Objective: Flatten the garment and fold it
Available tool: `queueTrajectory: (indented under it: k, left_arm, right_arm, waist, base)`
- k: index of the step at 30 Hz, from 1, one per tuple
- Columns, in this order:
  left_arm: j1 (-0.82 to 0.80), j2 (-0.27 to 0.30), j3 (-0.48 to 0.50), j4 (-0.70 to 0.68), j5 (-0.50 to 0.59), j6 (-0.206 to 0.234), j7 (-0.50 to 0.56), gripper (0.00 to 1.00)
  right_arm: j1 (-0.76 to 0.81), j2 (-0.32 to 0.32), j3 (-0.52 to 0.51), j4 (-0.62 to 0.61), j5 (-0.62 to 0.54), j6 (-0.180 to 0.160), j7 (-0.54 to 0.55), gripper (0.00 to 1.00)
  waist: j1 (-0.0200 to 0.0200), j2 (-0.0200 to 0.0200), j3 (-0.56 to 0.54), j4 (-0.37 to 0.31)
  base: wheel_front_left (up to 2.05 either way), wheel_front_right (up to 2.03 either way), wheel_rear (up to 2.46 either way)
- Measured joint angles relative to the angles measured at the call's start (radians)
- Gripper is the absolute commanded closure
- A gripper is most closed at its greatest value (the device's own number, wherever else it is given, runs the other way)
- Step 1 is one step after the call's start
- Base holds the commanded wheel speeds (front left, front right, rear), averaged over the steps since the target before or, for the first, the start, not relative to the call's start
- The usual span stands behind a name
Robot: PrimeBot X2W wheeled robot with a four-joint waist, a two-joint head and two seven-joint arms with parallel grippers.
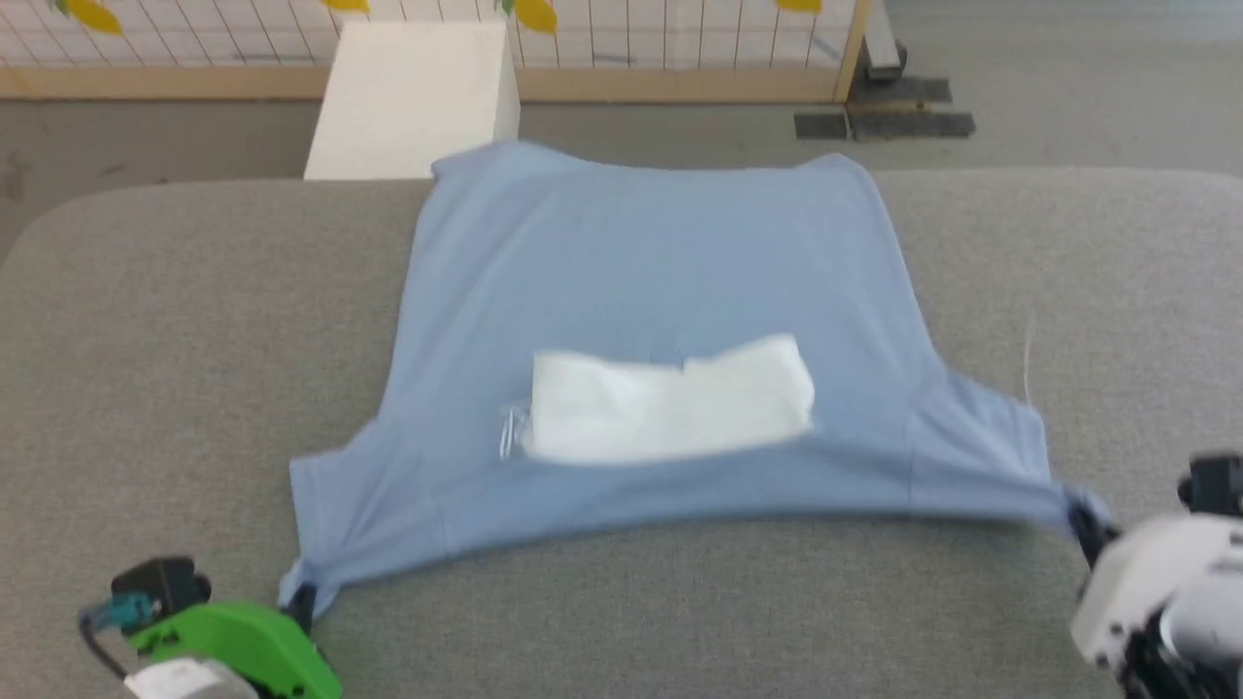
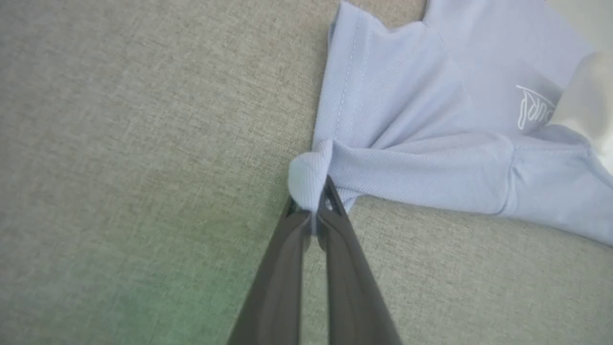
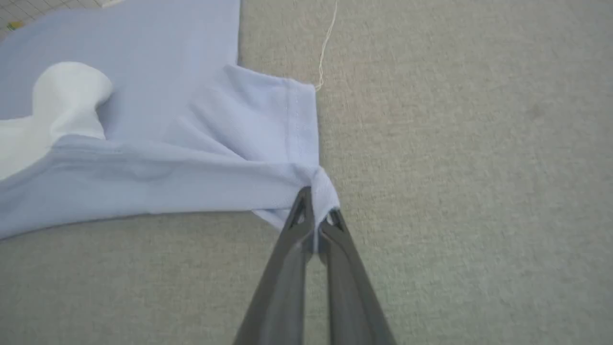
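Note:
The garment [image 1: 660,291], a sky-blue short-sleeved shirt, lies spread on the grey table with its hem at the far edge and a white panel [image 1: 670,400] near the collar. My left gripper [image 1: 301,602] is shut on the tip of the near-left sleeve [image 2: 309,179]. White script lettering [image 2: 534,108] shows beside the collar. My right gripper [image 1: 1088,524] is shut on the tip of the near-right sleeve [image 3: 321,189]. The near shoulder edge runs taut between the two grips.
The grey fabric-covered table [image 1: 146,369] spreads wide on both sides of the shirt. A white box [image 1: 413,97] stands behind the far edge, in front of a wood-framed wire fence [image 1: 680,58]. A loose thread [image 3: 328,38] lies by the right sleeve.

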Motion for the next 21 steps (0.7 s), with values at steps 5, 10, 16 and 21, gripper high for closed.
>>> queueTrajectory:
  k: [5,10,16,21]
  left_arm:
    - [0.113,-0.024,0.011,-0.085,-0.026,0.045,0.048,1.00]
    - [0.222,-0.040,0.022,-0.157,-0.037,0.092,0.076,1.00]
    - [0.253,-0.048,0.010,-0.166,-0.026,0.109,0.078,1.00]
    - [0.250,-0.056,-0.002,-0.154,-0.026,0.098,0.052,1.00]
  right_arm:
    - [0.130,0.015,-0.050,-0.061,0.009,0.000,0.127,1.00]
    - [0.239,0.015,-0.076,-0.033,0.093,0.000,0.217,1.00]
    - [0.250,0.012,-0.085,0.020,0.102,0.001,0.208,1.00]
    - [0.246,0.007,-0.077,0.065,0.111,0.001,0.140,0.39]
  waist:
    - [0.0000,0.0000,-0.033,0.007]
    - [0.0000,0.0000,-0.052,0.016]
    - [0.0000,0.0000,-0.050,0.031]
    - [0.0000,0.0000,-0.049,0.042]
  base:
    - [0.00,0.00,0.00]
    - [0.00,0.00,0.00]
    - [0.00,0.00,0.00]
    - [0.00,0.00,0.00]
